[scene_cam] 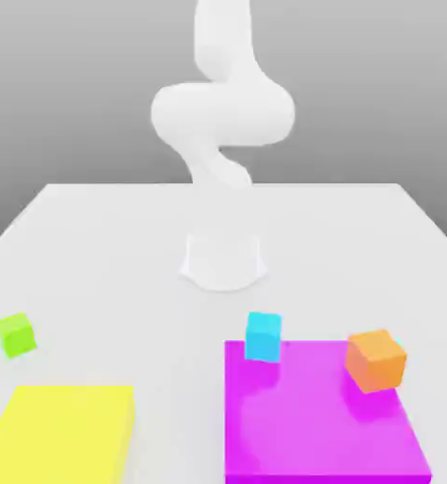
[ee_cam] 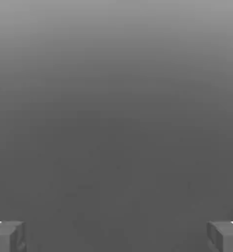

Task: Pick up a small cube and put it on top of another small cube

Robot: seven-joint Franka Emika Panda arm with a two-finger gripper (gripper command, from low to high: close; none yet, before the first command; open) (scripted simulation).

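Fingers (ee_cam: 116, 237) spread wide, holding nothing. On the bench (scene_cam: 123, 284), a green cube (scene_cam: 16, 336) lies near the yellow block (scene_cam: 61, 435); cyan (scene_cam: 264, 337) and orange cubes (scene_cam: 375, 361) are at the magenta block's (scene_cam: 317, 416) far edge and right side.

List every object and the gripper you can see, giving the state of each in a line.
Gripper: open, holding nothing
Green cube: set apart from the slabs
Blue cube: at the magenta slab's far edge
Orange cube: nothing on top
Yellow slab: bare top
Magenta slab: flat
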